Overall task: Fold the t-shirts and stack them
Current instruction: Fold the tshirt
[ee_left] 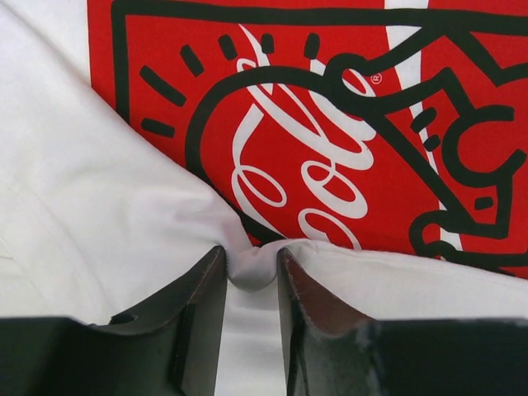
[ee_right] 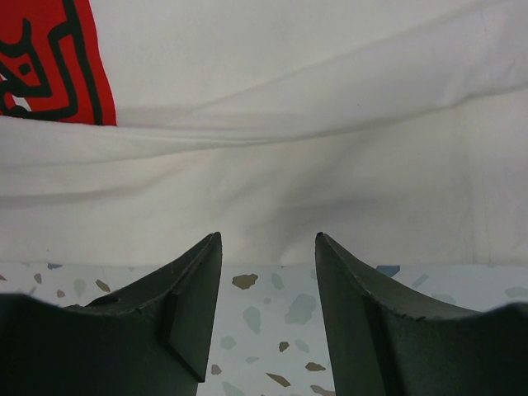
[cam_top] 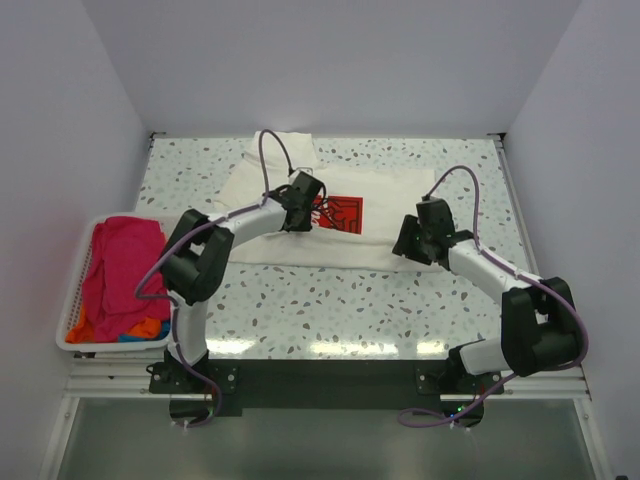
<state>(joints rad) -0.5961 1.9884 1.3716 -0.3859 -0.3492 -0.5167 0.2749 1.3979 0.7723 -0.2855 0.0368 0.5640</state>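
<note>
A white t-shirt (cam_top: 390, 215) with a red and black print (cam_top: 340, 212) lies spread across the middle of the table. My left gripper (cam_top: 300, 215) sits on the shirt at the print's left edge. In the left wrist view the left gripper (ee_left: 252, 268) is closing on a pinched fold of the white t-shirt (ee_left: 99, 214) just below the red print (ee_left: 330, 140). My right gripper (cam_top: 412, 240) is at the shirt's near right hem. In the right wrist view the right gripper (ee_right: 268, 247) is open, its tips at the hem of the t-shirt (ee_right: 272, 190), with bare table between them.
A white basket (cam_top: 72, 300) at the table's left edge holds a pink garment (cam_top: 120, 265) over orange and blue ones. Part of the white t-shirt lies at the back. The speckled tabletop (cam_top: 350, 300) runs in front of the shirt.
</note>
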